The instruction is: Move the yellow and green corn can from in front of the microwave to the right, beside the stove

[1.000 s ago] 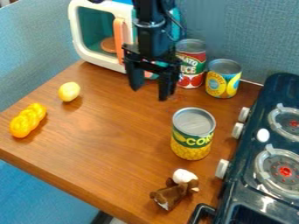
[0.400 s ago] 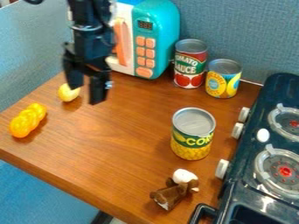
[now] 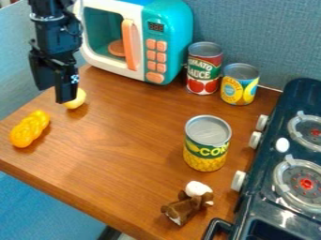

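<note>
Reading clock directions from mid-surface (image 3: 128, 152), 12 at top of view. Finding small yellow ball (image 3: 78, 99) at 10 o'clock, part-hidden behind the near finger of the black end effector (image 3: 52, 96); can't tell whether touching. Arm base out of view, cut by top edge. Seeing end effector at 10 too, tips parted, seen at a slant, so exact opening hard to judge; nothing visible in its grip.

Logging orange-yellow lumpy toy (image 3: 29, 129) at 9, lying near the ball. Toy microwave (image 3: 172, 47) at 12, top cropped, a round brown piece (image 3: 117, 48) inside partly masked by the orange door handle (image 3: 130, 44). Red-labelled can (image 3: 203, 70) at 1, upright, just beside yellow-and-blue can (image 3: 239, 86) at 2. Green-and-yellow can (image 3: 207, 144) at 4, also upright. Brown-and-white toy (image 3: 188, 203) at 5, lying down, shape hard to make out. Noting black toy stove (image 3: 276, 201) from 3 to 5, cut by right and bottom edges.
</note>
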You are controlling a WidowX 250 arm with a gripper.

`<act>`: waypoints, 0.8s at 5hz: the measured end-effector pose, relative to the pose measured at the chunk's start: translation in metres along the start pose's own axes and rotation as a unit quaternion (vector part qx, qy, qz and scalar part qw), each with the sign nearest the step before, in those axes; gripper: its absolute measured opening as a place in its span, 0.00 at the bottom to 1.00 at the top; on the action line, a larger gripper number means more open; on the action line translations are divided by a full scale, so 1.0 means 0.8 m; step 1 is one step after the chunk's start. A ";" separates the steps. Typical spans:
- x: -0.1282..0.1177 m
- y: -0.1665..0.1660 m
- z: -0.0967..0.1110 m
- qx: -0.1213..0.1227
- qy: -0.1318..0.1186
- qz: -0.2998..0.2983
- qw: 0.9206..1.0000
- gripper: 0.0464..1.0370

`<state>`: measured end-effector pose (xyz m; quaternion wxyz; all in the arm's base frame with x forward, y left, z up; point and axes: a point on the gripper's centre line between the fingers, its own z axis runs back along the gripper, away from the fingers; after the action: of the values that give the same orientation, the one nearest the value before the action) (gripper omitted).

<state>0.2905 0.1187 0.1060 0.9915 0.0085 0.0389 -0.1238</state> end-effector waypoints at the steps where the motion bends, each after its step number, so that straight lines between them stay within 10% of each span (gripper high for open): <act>1: -0.001 0.001 -0.001 -0.003 0.002 0.000 1.000 0.96; 4: -0.001 0.001 -0.001 -0.003 0.002 0.000 1.000 0.96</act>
<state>0.2895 0.1197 0.1050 0.9915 0.0063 0.0414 -0.1236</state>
